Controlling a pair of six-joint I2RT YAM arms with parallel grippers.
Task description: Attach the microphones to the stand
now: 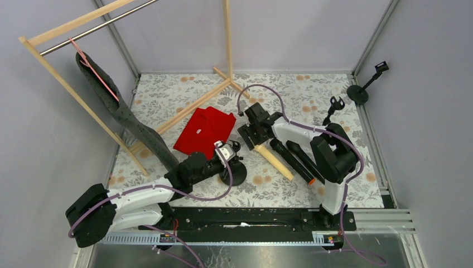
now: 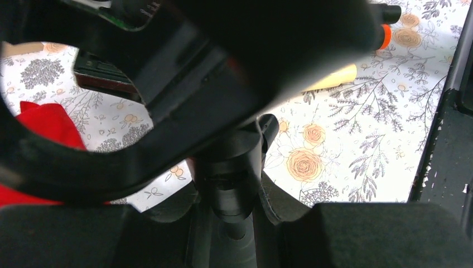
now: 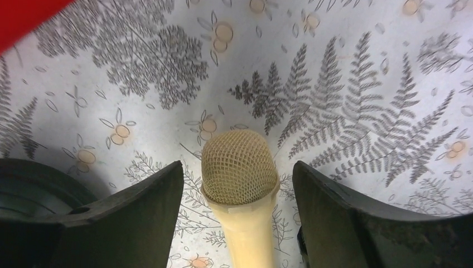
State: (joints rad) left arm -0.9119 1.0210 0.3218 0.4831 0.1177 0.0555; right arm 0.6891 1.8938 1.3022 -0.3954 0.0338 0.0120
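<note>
A cream-beige microphone (image 1: 274, 161) lies on the flowered mat, with two black microphones (image 1: 290, 159) beside it on its right; one ends in an orange tip (image 1: 311, 181). My right gripper (image 1: 254, 135) is open and low, its jaws on either side of the cream microphone's mesh head (image 3: 240, 173) without touching it. My left gripper (image 1: 226, 159) is shut on the stem (image 2: 228, 190) of a black stand with a round base (image 1: 239, 174). The orange tip (image 2: 385, 36) and the cream microphone's end (image 2: 334, 77) show in the left wrist view.
A red cloth (image 1: 203, 131) lies just left of both grippers. A second small stand with a clip (image 1: 333, 109) stands behind the right arm, and a third (image 1: 365, 84) is at the far right wall. A wooden rack (image 1: 83, 84) with a grey garment fills the left back.
</note>
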